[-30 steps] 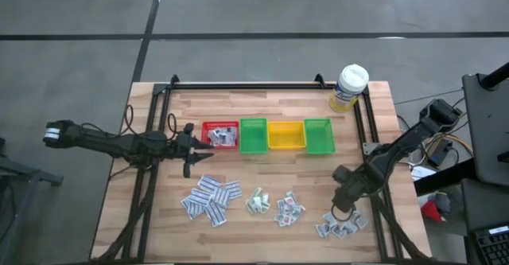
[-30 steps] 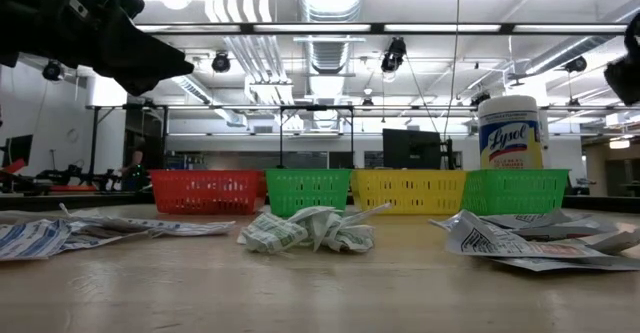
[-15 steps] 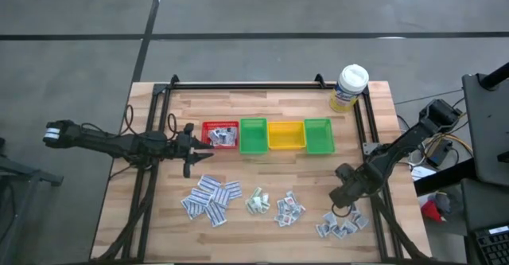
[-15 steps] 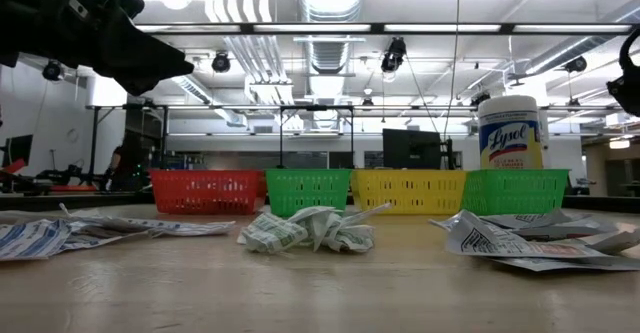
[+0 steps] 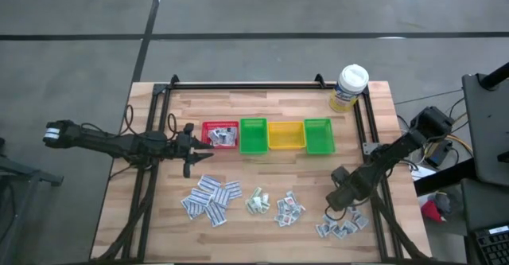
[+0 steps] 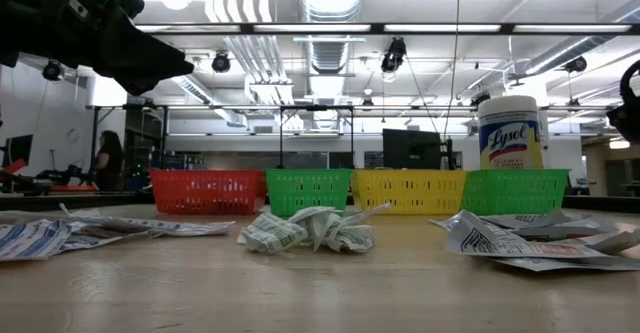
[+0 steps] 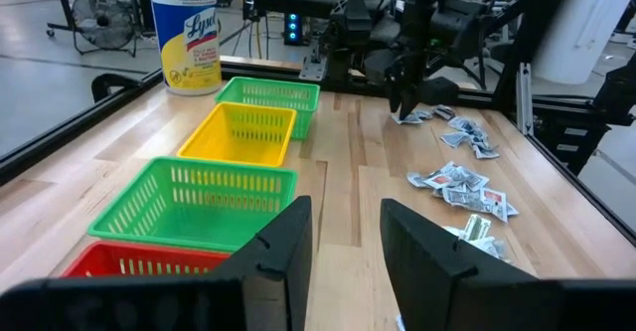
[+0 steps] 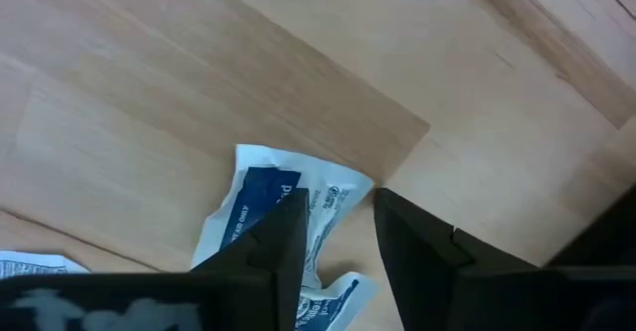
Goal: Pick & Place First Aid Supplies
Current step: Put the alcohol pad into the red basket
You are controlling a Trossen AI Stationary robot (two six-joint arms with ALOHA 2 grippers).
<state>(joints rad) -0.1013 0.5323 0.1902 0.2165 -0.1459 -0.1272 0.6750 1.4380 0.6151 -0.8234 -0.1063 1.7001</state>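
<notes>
Two right hand (image 8: 338, 234) fingers straddling blue-print packet (image 8: 263, 212), gap narrow

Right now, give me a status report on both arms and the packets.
Left gripper open, empty, beside red bin. Right gripper down on a blue-print packet, fingers astride it. Nothing blocking.

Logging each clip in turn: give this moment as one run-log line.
right gripper: jaws closing around blue-print packet, rightmost pile | left gripper: beside red bin, jaws apart, empty | packets in red bin only
</notes>
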